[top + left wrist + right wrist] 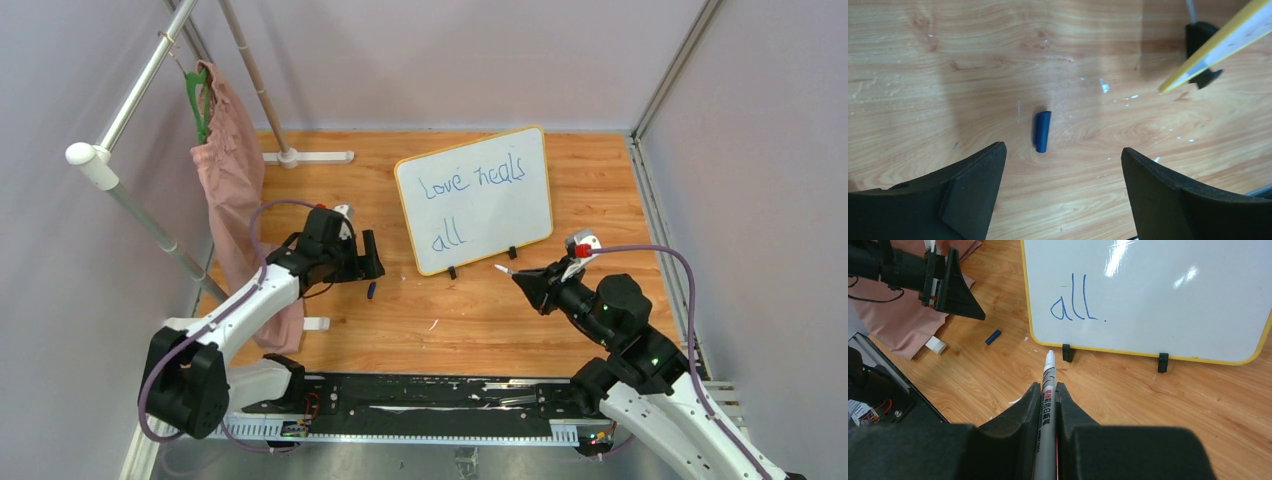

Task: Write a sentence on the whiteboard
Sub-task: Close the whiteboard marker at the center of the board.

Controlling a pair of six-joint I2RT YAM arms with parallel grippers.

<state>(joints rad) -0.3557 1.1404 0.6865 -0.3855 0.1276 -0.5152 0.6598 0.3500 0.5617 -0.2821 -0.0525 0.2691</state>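
The whiteboard (510, 215) stands tilted on two black feet at the back middle of the wooden table. The sentence (470, 182) on it reads "Love heals all" in blue, in two lines. The right wrist view shows the board (1173, 300) and the word "all" (1073, 309). My right gripper (528, 280) is shut on a grey marker (1046, 395). The marker's bare tip (1050, 354) points at the board's lower left foot, a little short of it. My left gripper (1063, 150) is open and empty, low over the table. A blue marker cap (1042, 130) lies just ahead of it.
A pink cloth (230, 170) hangs from a green hanger on a white rack at the left. The rack's base (310, 157) lies to the left of the board. A black rail (420, 400) runs along the near edge. The board's yellow rim (1218, 47) shows in the left wrist view.
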